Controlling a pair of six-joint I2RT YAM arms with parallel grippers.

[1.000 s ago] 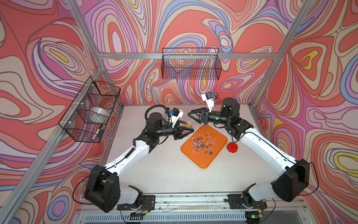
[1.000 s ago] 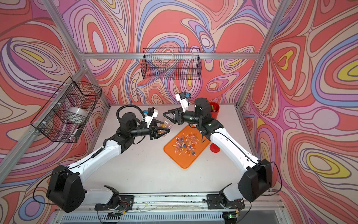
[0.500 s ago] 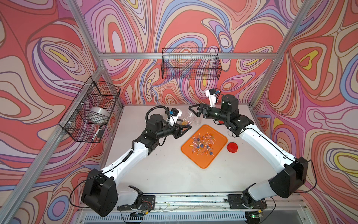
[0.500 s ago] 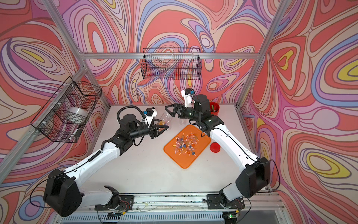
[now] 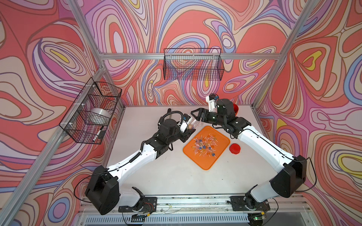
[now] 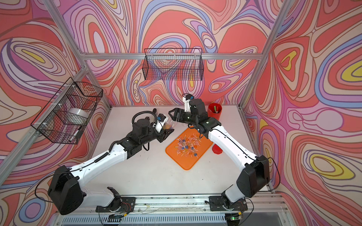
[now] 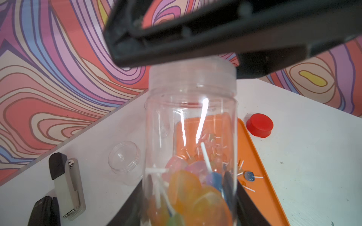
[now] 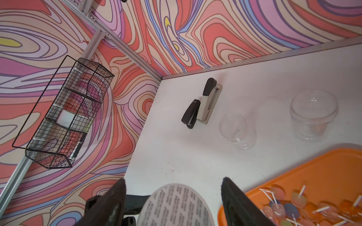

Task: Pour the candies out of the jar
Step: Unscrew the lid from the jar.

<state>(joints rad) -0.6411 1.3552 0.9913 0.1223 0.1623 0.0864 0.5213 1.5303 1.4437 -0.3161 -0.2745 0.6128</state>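
My left gripper (image 5: 187, 131) (image 7: 191, 205) is shut on the base of a clear jar (image 5: 193, 124) (image 6: 169, 125) (image 7: 192, 121), held off the table beside the tray. Several candies (image 7: 193, 191) lie in the jar's lower end. More candies (image 5: 204, 145) (image 6: 187, 145) are scattered on the orange tray (image 5: 205, 166) (image 6: 186, 166). My right gripper (image 5: 196, 115) (image 6: 174, 115) (image 8: 173, 182) is open at the jar's mouth end. A round white printed disc (image 8: 174, 205) sits between its jaws, with a gap on each side.
A red lid (image 5: 234, 149) (image 7: 259, 125) lies right of the tray. At the back stand a stapler (image 8: 203, 103), a small clear cup (image 8: 237, 131), a lidded clear tub (image 8: 313, 117) and a red cup (image 6: 214, 111). Wire baskets (image 5: 193, 64) (image 5: 92, 111) hang on the walls.
My right gripper's jaws have spread apart and it has shifted a little toward the back. The left gripper keeps its hold on the jar, moved slightly.
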